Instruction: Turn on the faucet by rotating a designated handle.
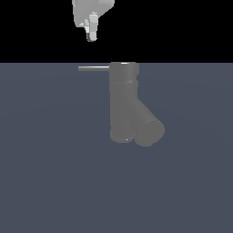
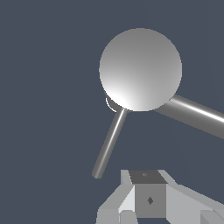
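Tool (image 2: 148,199) body fills the near edge of the wrist view, pale grey block; fingertips out of frame there.

Bench (image 1: 45,182): flat slate-blue surface, largest thing in sight, carries everything.

Faucet (image 1: 124,100): stands mid-bench, upright grey cylinder with ringed seams, thick spout (image 1: 148,127) branching down toward the exterior view's right.

Handle (image 1: 93,68): thin rod off the cylinder's top, pointing to the exterior view's left, level.

Tool in the exterior view hangs above the handle's outer end, clearly apart from it. Fingers appear close together, gap narrow or none; cannot tell for certain. Holding nothing.

Progress, by my reading: nothing turned yet. Approach only. Left: descend beside the rod, push it round.

Views differ: wrist view looks straight down on the cylinder's round cap, showing rod and spout splayed at an angle. Exterior view alone shows the height gap.
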Robot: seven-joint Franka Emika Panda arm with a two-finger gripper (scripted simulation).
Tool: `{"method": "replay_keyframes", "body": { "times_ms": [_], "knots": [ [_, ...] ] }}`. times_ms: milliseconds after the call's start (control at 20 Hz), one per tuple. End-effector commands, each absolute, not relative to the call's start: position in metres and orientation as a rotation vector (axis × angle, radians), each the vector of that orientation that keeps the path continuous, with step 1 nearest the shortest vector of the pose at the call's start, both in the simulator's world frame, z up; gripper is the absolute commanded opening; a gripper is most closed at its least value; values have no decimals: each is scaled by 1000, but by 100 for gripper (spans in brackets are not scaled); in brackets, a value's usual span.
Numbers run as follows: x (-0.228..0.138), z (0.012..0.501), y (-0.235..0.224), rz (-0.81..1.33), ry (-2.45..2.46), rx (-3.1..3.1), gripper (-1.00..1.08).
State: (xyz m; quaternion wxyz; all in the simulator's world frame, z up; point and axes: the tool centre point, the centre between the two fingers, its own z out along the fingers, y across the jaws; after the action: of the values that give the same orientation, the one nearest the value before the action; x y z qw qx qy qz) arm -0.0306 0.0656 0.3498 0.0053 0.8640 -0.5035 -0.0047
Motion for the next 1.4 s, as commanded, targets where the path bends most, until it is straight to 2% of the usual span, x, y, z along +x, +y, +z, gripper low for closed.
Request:
{"method": "replay_keyframes", "body": {
  "times_ms": [0,650,1350],
  "knots": [
    [-20,339,71,-12,-1656,2659,-100],
    [21,286,95,-2,-1985,2433,-100],
    [31,270,102,0,-2071,2362,-100]
  ]
}}
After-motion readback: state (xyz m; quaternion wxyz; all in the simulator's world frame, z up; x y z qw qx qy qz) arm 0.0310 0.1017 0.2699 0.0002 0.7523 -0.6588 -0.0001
